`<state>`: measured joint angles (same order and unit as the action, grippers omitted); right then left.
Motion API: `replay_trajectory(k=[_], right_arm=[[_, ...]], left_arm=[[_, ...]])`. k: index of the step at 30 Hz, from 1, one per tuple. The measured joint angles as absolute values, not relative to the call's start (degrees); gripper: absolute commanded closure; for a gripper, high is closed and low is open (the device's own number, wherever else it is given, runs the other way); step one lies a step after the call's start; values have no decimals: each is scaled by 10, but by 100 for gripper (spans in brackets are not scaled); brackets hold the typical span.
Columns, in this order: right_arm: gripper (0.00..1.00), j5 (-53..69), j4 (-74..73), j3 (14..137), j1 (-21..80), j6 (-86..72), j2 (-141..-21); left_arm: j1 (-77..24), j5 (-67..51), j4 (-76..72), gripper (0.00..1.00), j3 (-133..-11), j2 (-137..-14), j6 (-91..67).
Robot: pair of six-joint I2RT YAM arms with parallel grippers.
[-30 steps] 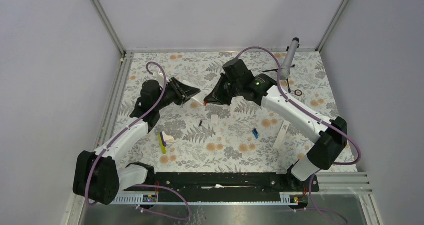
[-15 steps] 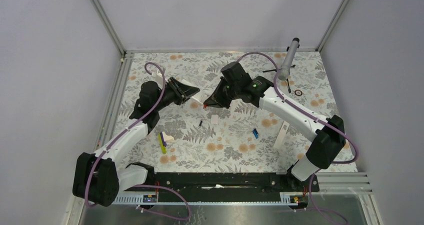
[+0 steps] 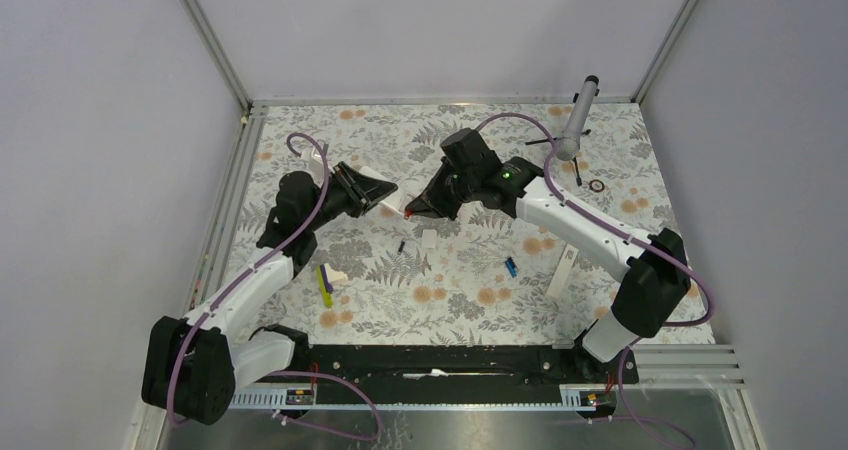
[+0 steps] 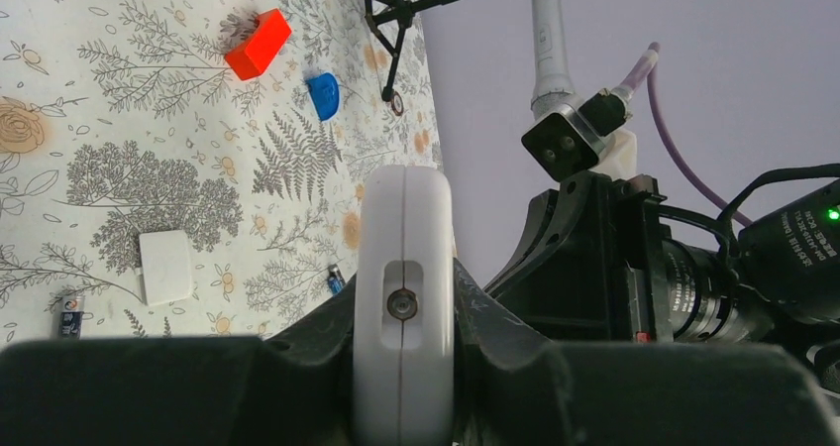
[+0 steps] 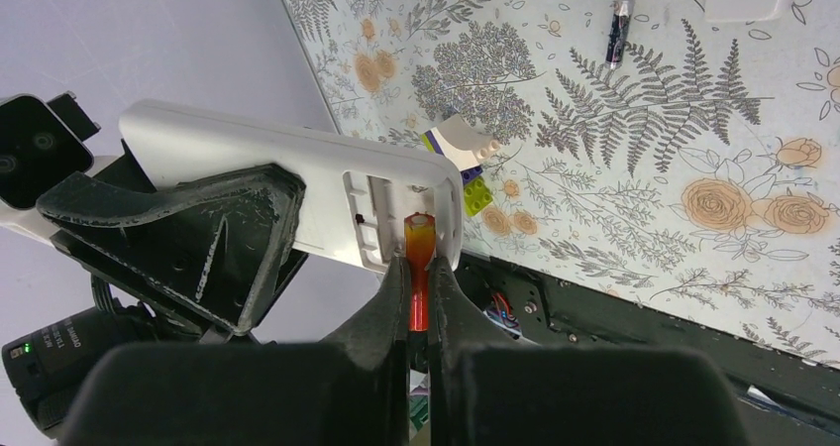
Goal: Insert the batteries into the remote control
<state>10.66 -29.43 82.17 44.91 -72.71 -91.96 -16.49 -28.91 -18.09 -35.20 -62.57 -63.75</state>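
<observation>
Left claw (image 4: 404, 391) clamped on remote control (image 5: 297, 183), held aloft, open bay (image 5: 391, 223) facing right claw (image 5: 418, 292).
Right claw pinches orange-red cylinder (image 5: 419, 258): tip in bay, axis roughly across remote's length.
Red-and-black battery (image 5: 616, 28) and blue battery (image 3: 510, 266) lie on worktop (image 3: 480, 310) (blue nearer right arm).

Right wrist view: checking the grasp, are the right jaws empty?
No, they pinch an orange cylinder at the remote's open bay.

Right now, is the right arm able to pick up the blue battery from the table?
Probably not yet: the right end effector is shut on an orange cylinder at the remote control. The blue battery lies uncovered near this arm, so it looks reachable after a release.
</observation>
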Motion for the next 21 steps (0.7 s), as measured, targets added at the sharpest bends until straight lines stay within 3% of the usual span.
replay_trajectory(k=[21], right_arm=[[78, 123, -274, 803, 449, -776, -921]], left_arm=[[-164, -291, -176, 100, -340, -602, -603]])
